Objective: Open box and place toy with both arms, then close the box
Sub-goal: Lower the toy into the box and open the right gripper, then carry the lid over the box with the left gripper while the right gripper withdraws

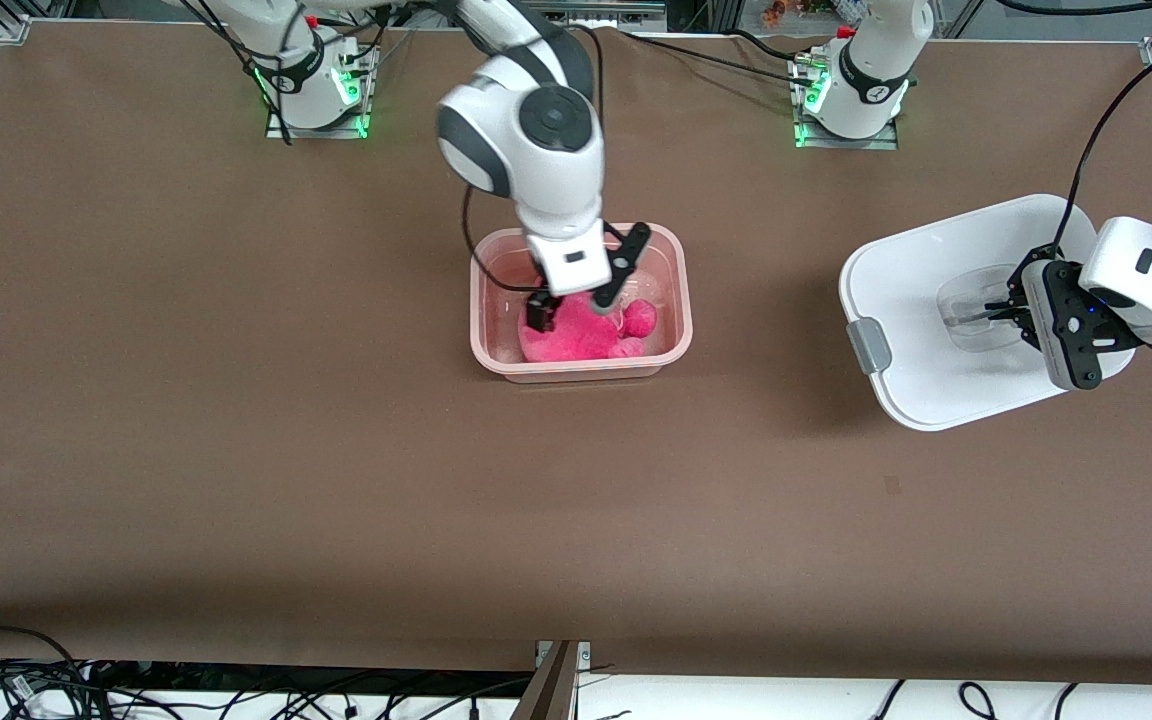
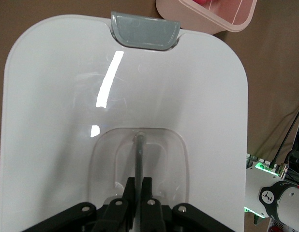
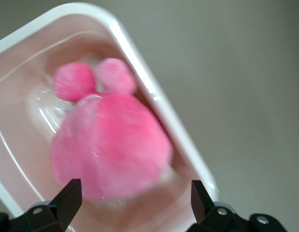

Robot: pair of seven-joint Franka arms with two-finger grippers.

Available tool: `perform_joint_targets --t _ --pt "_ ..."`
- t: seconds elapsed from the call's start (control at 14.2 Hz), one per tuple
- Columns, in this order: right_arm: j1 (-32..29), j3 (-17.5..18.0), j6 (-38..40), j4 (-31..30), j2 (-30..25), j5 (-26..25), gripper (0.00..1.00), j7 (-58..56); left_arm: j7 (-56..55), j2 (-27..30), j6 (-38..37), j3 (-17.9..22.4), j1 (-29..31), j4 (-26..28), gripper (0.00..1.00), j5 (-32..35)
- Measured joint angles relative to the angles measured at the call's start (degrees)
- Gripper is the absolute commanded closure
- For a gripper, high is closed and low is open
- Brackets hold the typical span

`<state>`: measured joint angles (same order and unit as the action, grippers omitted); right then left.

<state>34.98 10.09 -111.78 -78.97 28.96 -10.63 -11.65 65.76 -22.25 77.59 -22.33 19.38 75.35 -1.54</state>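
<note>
The pink tub of the box (image 1: 676, 300) stands open in the middle of the table. The pink plush toy (image 1: 586, 335) lies inside it, also in the right wrist view (image 3: 111, 145). My right gripper (image 1: 576, 305) is open just above the toy, over the tub, holding nothing; its fingertips (image 3: 67, 195) stand wide apart. The white lid (image 1: 926, 300) is toward the left arm's end of the table. My left gripper (image 1: 998, 313) is shut on the lid's clear recessed handle (image 2: 139, 154). A grey clip (image 2: 144, 30) shows on the lid's edge.
The brown table (image 1: 336, 450) stretches around the tub and lid. The arm bases (image 1: 316, 80) stand along the table's edge at the robots' side. Cables lie past the table's edge nearest the front camera.
</note>
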Motion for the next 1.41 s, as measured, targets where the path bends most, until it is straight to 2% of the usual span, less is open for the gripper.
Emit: perform_joint_targets --t 0.21,0.49,0.7,0.91,1.13,1.41 --pt "-7.7 -1.0 3.6 0.0 -7.1 1.2 0.00 -0.4 0.0 0.0 0.0 0.0 0.0 0.0 1.00 0.0" --pt "-16.1 -3.1 13.6 -1.1 -16.9 4.7 0.00 1.0 0.0 0.0 -0.1 -1.2 -0.3 0.0 1.00 0.0" --pt "-19.0 -8.6 19.0 -5.5 -24.7 10.5 0.00 6.6 0.0 0.0 -0.1 -2.8 -2.4 0.0 1.00 -0.1" --pt "-21.5 -12.2 22.1 -9.2 -29.1 12.5 0.00 8.9 -3.2 -0.3 1.4 -3.3 -9.0 0.0 1.00 -2.2" --pt "-24.4 -12.9 23.0 -11.4 -30.2 13.4 0.00 9.6 -9.2 -2.1 7.7 -3.5 -17.5 0.2 1.00 -3.8" --pt "-24.6 -14.3 23.2 -12.1 -30.3 14.3 0.00 12.4 -19.7 -7.1 18.4 -3.6 -29.2 0.9 1.00 -3.9"
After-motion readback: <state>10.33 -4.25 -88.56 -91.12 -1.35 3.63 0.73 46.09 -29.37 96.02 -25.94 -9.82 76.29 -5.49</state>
